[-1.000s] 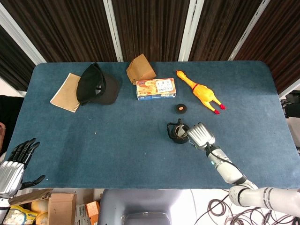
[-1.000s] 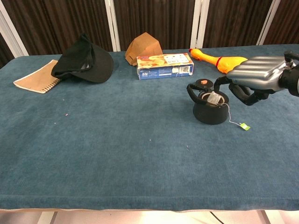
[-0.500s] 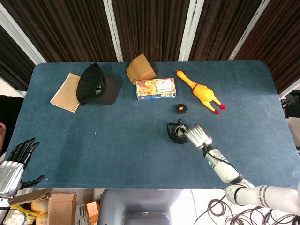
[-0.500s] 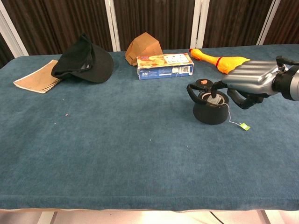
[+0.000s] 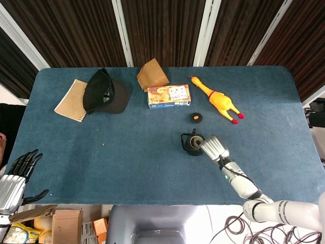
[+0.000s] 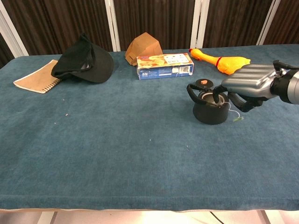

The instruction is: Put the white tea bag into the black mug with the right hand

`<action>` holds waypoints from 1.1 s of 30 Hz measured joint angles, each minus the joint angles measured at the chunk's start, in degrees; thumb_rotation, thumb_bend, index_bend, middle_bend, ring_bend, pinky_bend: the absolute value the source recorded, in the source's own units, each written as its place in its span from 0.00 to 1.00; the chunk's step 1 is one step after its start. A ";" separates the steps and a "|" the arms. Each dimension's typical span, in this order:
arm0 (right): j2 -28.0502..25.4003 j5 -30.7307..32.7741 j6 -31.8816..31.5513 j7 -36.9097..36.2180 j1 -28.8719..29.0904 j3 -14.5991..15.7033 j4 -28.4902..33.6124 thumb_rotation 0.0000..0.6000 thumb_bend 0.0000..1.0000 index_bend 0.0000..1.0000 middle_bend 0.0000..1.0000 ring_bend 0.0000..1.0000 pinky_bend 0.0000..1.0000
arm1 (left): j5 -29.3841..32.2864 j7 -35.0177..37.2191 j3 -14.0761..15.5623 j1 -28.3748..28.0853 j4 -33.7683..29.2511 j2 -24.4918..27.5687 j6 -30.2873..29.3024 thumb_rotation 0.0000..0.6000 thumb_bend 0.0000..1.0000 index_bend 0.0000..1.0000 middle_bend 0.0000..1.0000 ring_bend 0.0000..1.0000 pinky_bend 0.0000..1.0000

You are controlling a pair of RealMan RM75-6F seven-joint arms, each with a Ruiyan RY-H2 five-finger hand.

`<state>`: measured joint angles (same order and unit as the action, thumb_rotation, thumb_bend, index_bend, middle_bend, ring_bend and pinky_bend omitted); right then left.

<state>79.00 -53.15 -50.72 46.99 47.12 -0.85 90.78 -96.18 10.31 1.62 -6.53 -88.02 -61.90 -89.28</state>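
From the head view I can make out no legible writing on the printed box (image 5: 169, 96); it lies on a blue cloth table (image 5: 127, 152) backed by dark slatted panels with white posts; a black cap (image 5: 104, 93) overlaps a tan notebook (image 5: 71, 100), with a brown paper bag (image 5: 152, 75), a rubber chicken (image 5: 217, 99) and a small black disc with an orange dot (image 5: 196, 118) spread along the far half; my right hand (image 5: 215, 148) sits against the black mug (image 5: 192, 144), and my left hand (image 5: 18, 175) hangs off the near left edge, fingers spread and holding nothing. From the chest view the box label is still too small to read; the right hand (image 6: 247, 84) reaches a fingertip into the mug (image 6: 210, 107); I cannot tell whether it pinches anything; the white tea bag itself is not visible, but its thin string runs over the mug rim to a green tag (image 6: 238, 119) on the cloth just beside the mug.
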 measured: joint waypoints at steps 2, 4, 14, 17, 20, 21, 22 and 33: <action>0.17 0.34 -0.02 0.30 0.15 0.23 -0.09 1.00 0.88 0.32 0.69 0.60 0.53 | 0.01 0.13 -0.02 -0.01 -0.01 0.06 -0.04 1.00 0.03 0.00 0.00 0.00 0.10; 0.34 0.76 -0.14 0.63 0.33 0.46 -0.16 1.00 0.88 0.33 0.69 0.60 0.53 | -0.01 0.18 -0.03 0.01 0.01 0.08 -0.09 1.00 0.03 0.00 0.00 0.00 0.10; -1.76 -2.37 -4.97 -2.26 -1.26 0.17 2.47 1.00 0.88 0.26 0.69 0.57 0.52 | -0.25 0.27 0.04 0.07 0.10 0.07 -0.27 1.00 0.03 0.00 0.00 0.00 0.10; -3.55 -5.01 -7.50 -5.00 -2.87 0.13 4.30 1.00 0.80 0.18 0.59 0.48 0.48 | -0.42 0.29 0.09 0.09 0.11 0.05 -0.42 1.00 0.03 0.00 0.00 0.00 0.10; -5.26 -8.56 -10.54 -9.35 -5.12 0.22 5.68 1.00 0.55 0.10 0.35 0.27 0.39 | -0.61 0.29 0.06 0.15 0.20 -0.04 -0.77 1.00 0.03 0.00 0.00 0.00 0.10; -5.92 -10.12 -11.85 -11.71 -6.20 0.31 6.04 1.00 0.45 0.07 0.24 0.16 0.36 | -0.66 0.29 0.04 0.18 0.24 -0.08 -0.89 1.00 0.03 0.00 0.00 0.00 0.10; -6.42 -11.30 -12.89 -13.71 -7.10 0.42 6.22 1.00 0.40 0.04 0.16 0.09 0.34 | -0.69 0.25 0.01 0.20 0.27 -0.13 -1.00 1.00 0.03 0.00 0.00 0.00 0.10; -12.33 -24.14 -33.29 -35.54 -27.69 6.36 4.29 1.00 0.36 0.00 0.00 0.00 0.08 | 0.45 -2.24 -0.38 1.00 -0.67 -0.30 -1.56 1.00 0.03 0.00 0.00 0.00 0.10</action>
<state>66.66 -77.29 -84.01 11.45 19.42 5.51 95.07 -95.73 8.07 1.24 -5.53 -88.68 -62.20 -90.84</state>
